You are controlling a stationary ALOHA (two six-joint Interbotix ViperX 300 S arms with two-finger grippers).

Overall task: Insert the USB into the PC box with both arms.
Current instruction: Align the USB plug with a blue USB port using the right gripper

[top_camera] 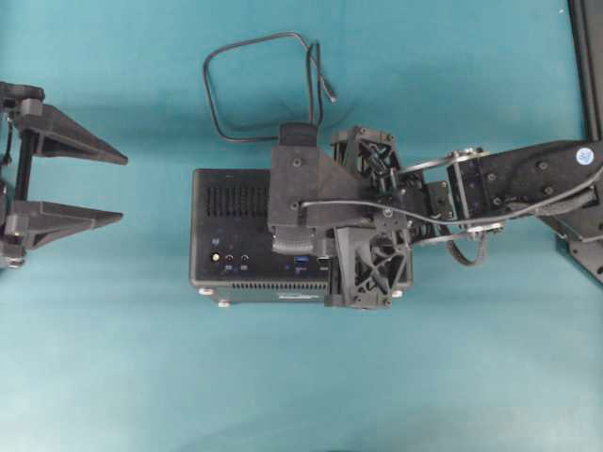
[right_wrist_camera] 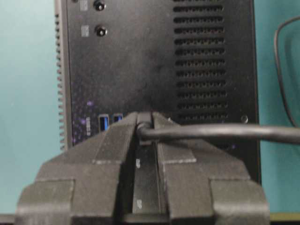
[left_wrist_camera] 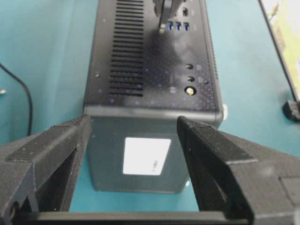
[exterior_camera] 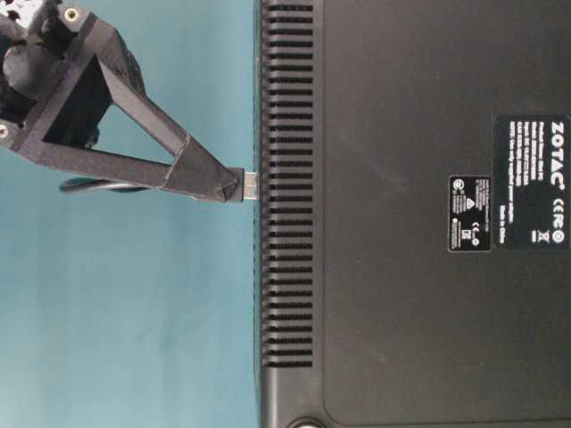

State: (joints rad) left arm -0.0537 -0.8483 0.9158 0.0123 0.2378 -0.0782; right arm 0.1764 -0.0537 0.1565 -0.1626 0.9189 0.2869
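Observation:
The PC box (top_camera: pixel 236 226) lies mid-table with its port face up. My right gripper (right_wrist_camera: pixel 144 116) comes down over that face, shut on the USB plug (right_wrist_camera: pixel 144 123), just behind the blue ports (right_wrist_camera: pixel 104 123). From table level, the plug's silver tip (exterior_camera: pixel 251 184) meets the box's port face (exterior_camera: pixel 285 267); I cannot tell whether it sits in a slot. The cable (right_wrist_camera: pixel 225 132) trails off and loops (top_camera: pixel 254 85) behind the box. My left gripper (top_camera: pixel 123 187) stands open, short of the box's left end (left_wrist_camera: pixel 140 154), touching nothing.
The right arm (top_camera: pixel 528 179) stretches in from the right edge over the box. A black frame post (top_camera: pixel 589 56) stands at the far right. Teal cloth (top_camera: pixel 301 377) covers the table around the box.

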